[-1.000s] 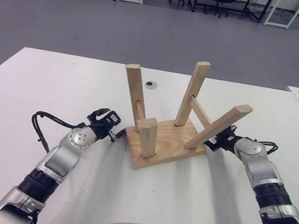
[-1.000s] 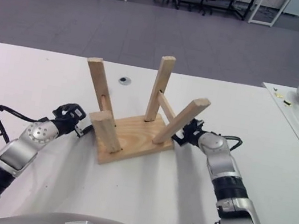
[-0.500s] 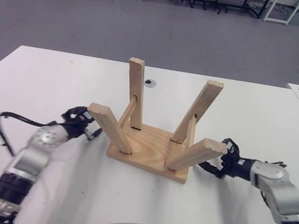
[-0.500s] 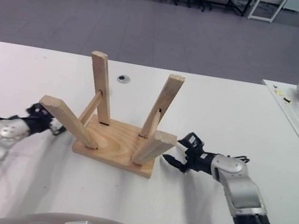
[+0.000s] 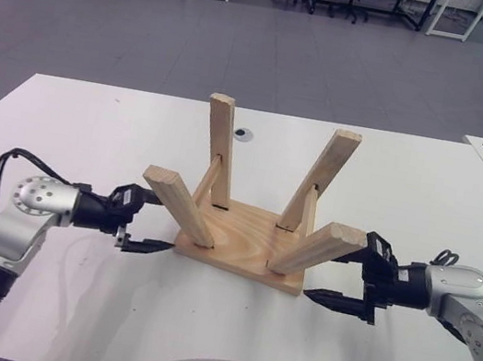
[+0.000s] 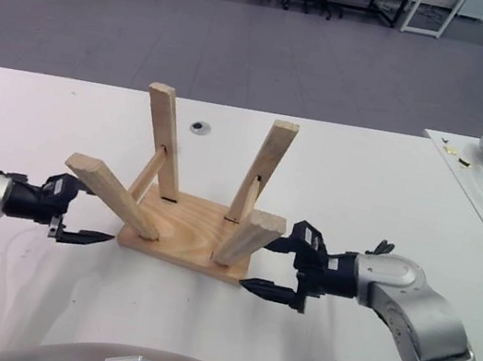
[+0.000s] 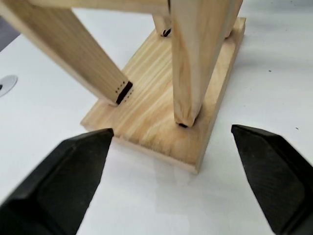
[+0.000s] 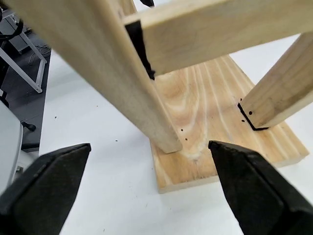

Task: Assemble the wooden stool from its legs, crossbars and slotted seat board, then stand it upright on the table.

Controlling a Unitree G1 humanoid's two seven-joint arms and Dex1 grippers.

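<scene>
- We see both pairs of jaws gaping wide and holding nothing. The left jaws and right jaws face each other low over the surface [image 5: 65, 121].
- Between them lies the seat board [image 5: 242, 257], flat on the surface. Its long axis runs from one pair to the other, and each arm is equally near its own end.
- The wrist views show each board end apart from the tips.
- The head views add the far legs [image 5: 220, 144] pointing up, so we judge a flip is due.

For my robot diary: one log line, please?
stool: upside down on table | left claw: open, beside stool | right claw: open, beside stool
</scene>
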